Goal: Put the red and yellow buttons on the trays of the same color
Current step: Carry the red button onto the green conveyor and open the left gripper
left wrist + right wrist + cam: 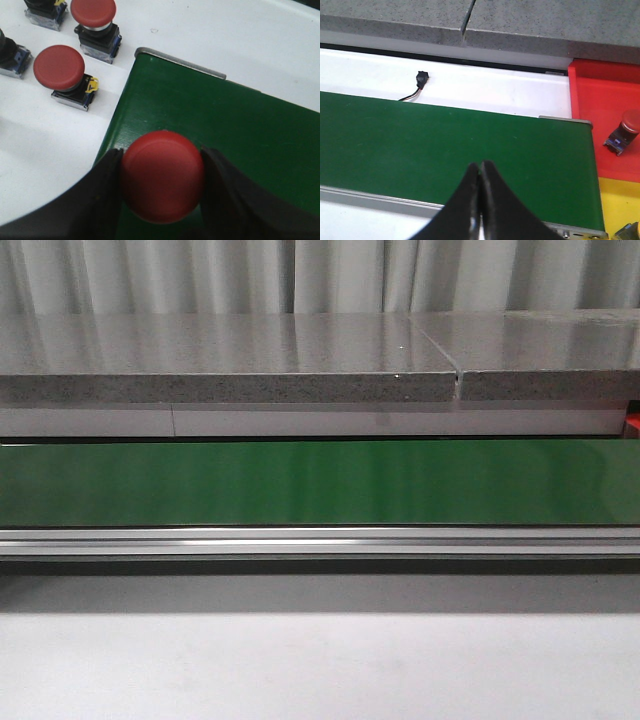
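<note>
My left gripper (161,160) is shut on a red button (162,175), holding its round cap over the corner of the green belt (240,130). Two more red buttons (60,67) (93,12) stand on the white table beside the belt. In the right wrist view my right gripper (479,167) is shut with nothing in it, above the green belt (420,140). Past the belt's end lies the red tray (600,100) with one red button (625,130) in it, and beside it the yellow tray (615,205). Neither gripper shows in the front view.
More buttons, their caps out of view, sit on the white table at the edge of the left wrist view. A small black connector with wires (420,80) lies on the white strip behind the belt. A grey stone ledge (230,360) runs behind the belt (320,480).
</note>
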Tool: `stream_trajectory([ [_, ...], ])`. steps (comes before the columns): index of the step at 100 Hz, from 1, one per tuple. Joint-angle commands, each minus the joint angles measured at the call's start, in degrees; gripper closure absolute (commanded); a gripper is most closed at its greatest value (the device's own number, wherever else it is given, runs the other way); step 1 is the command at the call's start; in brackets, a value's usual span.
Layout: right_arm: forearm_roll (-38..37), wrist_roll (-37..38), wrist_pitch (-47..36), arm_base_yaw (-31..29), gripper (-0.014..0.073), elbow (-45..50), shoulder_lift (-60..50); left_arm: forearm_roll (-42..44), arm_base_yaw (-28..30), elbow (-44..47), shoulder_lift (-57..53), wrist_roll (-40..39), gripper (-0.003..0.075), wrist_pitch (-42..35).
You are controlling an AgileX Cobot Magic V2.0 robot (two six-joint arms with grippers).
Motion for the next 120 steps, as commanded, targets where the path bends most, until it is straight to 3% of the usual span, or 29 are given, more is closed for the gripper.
stream_trajectory([
  [1, 0.67, -0.36, -3.73, 0.15, 0.066, -1.47, -0.28, -0.22, -0.45, -1.64, -1.61, 1.27, 0.0531, -1.98],
  [7, 0.67, -0.36, -3.73, 0.15, 0.066, -1.47, -0.28, -0.68, -0.45, -1.64, -1.61, 2.65, 0.0444, -1.81],
  [19, 0.67, -0.36, -3.73, 0.15, 0.066, -1.47, -0.28, -3.09, -0.45, -1.64, -1.61, 4.55, 0.018, -1.81],
  [29, 0.67, -0.36, -3.73, 0.15, 0.066, -1.47, -0.28, -4.04, -0.45, -1.64, -1.61, 4.64, 0.0069, -1.72],
  [92, 0.67, -0.36, -3.73, 0.15, 0.066, -1.47, -0.28, -3.45, 0.13, -10.41, -2.49, 4.88, 0.0067, 3.78],
  [120, 0.67, -0.36, -3.73, 0.15, 0.066, -1.47, -0.28, -1.53, 8.47, -10.41, -3.69, 4.88, 0.0067, 6.19],
])
